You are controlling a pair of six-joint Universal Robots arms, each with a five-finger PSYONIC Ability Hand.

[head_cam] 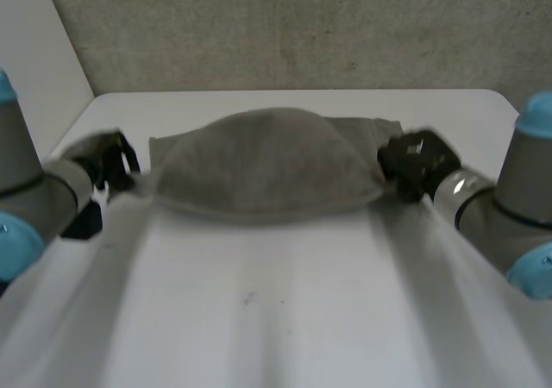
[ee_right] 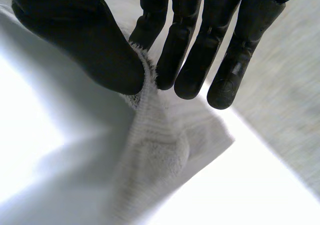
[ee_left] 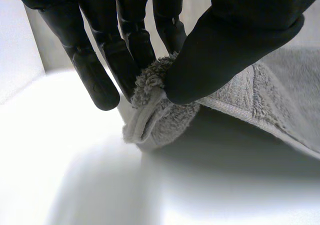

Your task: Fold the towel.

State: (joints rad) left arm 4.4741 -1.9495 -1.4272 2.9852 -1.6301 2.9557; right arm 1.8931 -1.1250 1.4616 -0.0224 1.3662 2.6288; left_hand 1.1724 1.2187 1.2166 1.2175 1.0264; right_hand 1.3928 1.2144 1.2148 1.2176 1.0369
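A grey towel (head_cam: 267, 168) lies across the far middle of the white table (head_cam: 276, 310), its near edge lifted so the cloth billows up in a dome. My left hand (head_cam: 108, 159) pinches the towel's left near corner (ee_left: 150, 110) between thumb (ee_left: 235, 40) and fingers (ee_left: 125, 50). My right hand (head_cam: 418, 164) pinches the right near corner (ee_right: 150, 115) between its thumb (ee_right: 85, 40) and fingers (ee_right: 190, 50). The far edge of the towel rests flat on the table behind the dome.
A grey wall (head_cam: 302, 26) rises just behind the table's far edge. A pale side panel (head_cam: 34, 60) stands at the left. Bare tabletop stretches in front of the towel between my two arms.
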